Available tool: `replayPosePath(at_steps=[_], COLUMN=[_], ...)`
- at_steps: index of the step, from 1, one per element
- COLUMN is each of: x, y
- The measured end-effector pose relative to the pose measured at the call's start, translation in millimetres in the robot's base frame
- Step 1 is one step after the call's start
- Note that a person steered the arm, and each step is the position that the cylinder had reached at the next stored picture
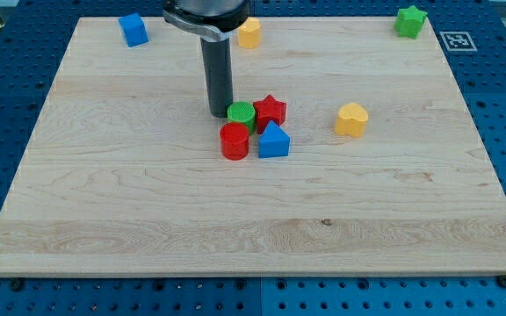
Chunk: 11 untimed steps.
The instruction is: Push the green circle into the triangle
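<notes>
The green circle sits near the board's middle in a tight cluster. The blue triangle lies just below and to its right, close to or touching it. A red star is against the green circle's right side. A red cylinder is right below the green circle. My tip rests on the board just left of the green circle, touching or almost touching it.
A blue block is at the top left. A yellow block is at the top centre, behind the rod. A green star is at the top right. A yellow heart-like block lies right of the cluster.
</notes>
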<state>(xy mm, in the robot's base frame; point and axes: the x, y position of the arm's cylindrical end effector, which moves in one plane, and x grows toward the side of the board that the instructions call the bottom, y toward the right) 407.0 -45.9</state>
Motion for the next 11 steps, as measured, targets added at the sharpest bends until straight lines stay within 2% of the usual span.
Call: replayPosePath(at_steps=[6, 9, 10, 11], x=[-14.9, 9.0, 3.3, -32.4], y=[-6.9, 22.1, 25.9, 29.1])
